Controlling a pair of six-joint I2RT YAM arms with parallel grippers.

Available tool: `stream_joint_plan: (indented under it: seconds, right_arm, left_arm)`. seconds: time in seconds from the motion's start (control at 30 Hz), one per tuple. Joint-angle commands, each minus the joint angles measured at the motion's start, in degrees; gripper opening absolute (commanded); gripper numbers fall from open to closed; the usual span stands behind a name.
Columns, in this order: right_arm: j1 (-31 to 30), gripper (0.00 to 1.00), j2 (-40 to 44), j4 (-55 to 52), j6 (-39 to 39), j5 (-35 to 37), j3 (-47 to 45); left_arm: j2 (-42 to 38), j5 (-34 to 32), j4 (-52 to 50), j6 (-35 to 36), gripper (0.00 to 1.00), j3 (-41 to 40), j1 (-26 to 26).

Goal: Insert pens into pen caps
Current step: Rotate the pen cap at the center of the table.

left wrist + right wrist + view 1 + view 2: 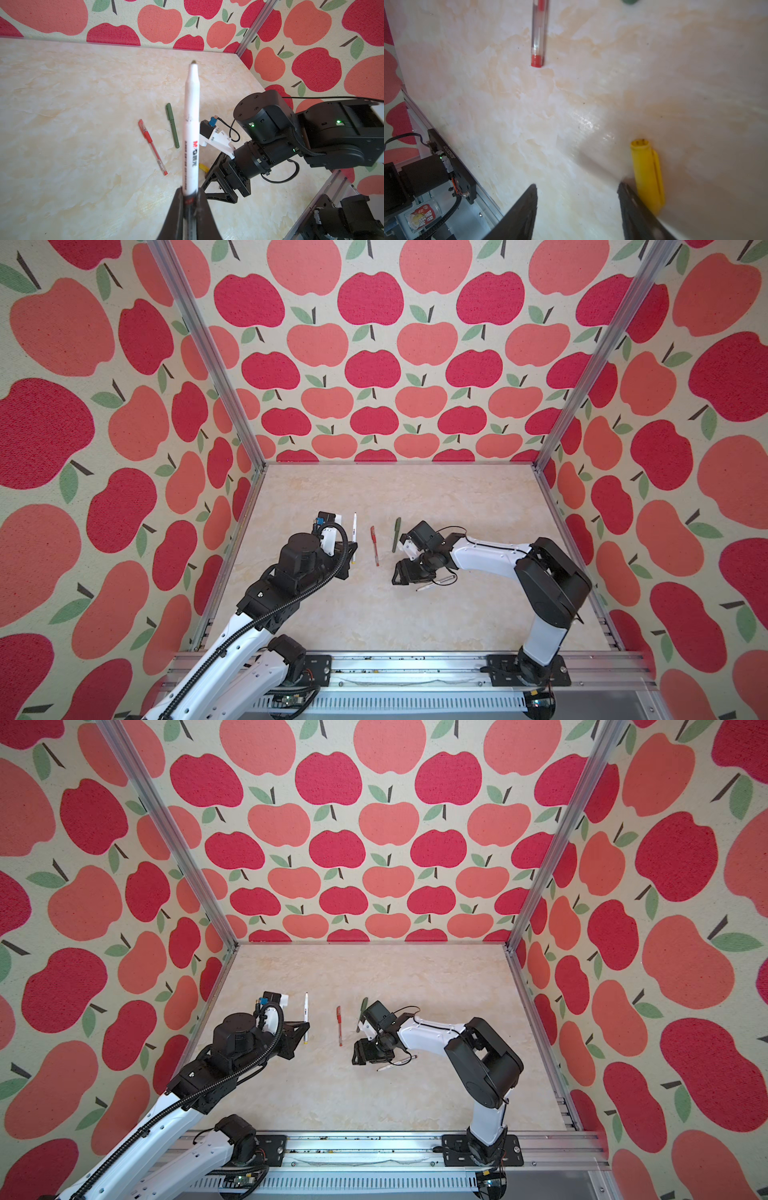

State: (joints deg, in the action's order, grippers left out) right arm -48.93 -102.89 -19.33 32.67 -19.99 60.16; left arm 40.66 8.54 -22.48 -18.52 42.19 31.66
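My left gripper (190, 194) pinches a white pen (191, 124), pointing out over the marbled table (72, 124). Beyond lie a red pen (152, 146) and a green pen (172, 125), apart. A yellow cap (203, 167) peeks out beside my right arm (270, 128).

Red "M&G" brand mark on the white pen (191, 124)

Glossy table (571, 124); smooth plastic yellow cap (646, 172)

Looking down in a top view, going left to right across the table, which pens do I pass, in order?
white pen held in the left gripper → red pen → dark green pen → second white pen, lying partly under the right arm.
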Motion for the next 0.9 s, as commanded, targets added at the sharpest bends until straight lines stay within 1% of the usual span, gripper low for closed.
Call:
stream_joint_plan:
  seconds: [0.0,0.13,0.27,0.33,0.43,0.53,0.6,0.7,0.77,0.8,0.83,0.87]
  right_arm:
    - [1.82,0.65,-1.12,-2.41,-0.9,2.13,1.0]
    - [3.63,0.65,-1.78,-3.51,-2.2,2.56,2.18]
    - [4.01,0.64,-1.33,-5.2,-4.81,-0.05,4.03]
    - [4.01,0.63,0.32,-6.44,-7.69,-1.9,4.77]
    - [4.01,0.62,4.19,-9.86,-15.39,-2.28,6.03]
    - [4.01,0.62,7.08,-15.01,-25.01,1.23,8.64]
    - [4.01,0.64,8.64,-16.54,-30.9,4.99,9.64]
    - [4.01,0.69,11.74,-13.89,-39.19,11.46,8.04]
    - [4.01,0.7,13.95,-9.94,-46.33,13.0,5.45]
    - [4.01,0.71,14.92,-8.26,-47.94,13.63,4.5]
    - [4.08,0.71,15.61,-6.61,-47.67,14.45,3.88]
    - [4.27,0.7,15.87,-5.3,-45.22,15.75,3.97]
  left_arm:
    - [0.67,0.3,-0.13,-0.07,0.0,2.01,0.31]
    - [1.43,0.34,0.08,0.11,0.0,2.19,0.33]
    - [1.63,0.31,0.23,0.17,0.0,2.19,0.35]
    - [1.57,0.14,0.08,0.16,0.0,2.19,0.33]
    - [1.43,-0.14,0.21,0.18,0.0,2.04,0.39]
    - [1.27,-0.13,0.7,-0.14,0.0,1.69,0.36]
    - [0.94,-0.14,1.26,-0.45,0.0,1.15,0.41]
    - [0.09,-0.33,2.22,-0.89,0.0,-0.06,0.42]
    - [-0.64,-0.36,2.61,-0.99,0.0,-0.92,0.37]
    - [-1.06,-0.49,2.75,-0.99,0.0,-1.14,0.38]
    - [-1.21,-0.57,2.63,-0.94,0.0,-1.29,0.42]
    - [-1.51,-0.62,2.4,-0.77,0.0,-1.33,0.41]
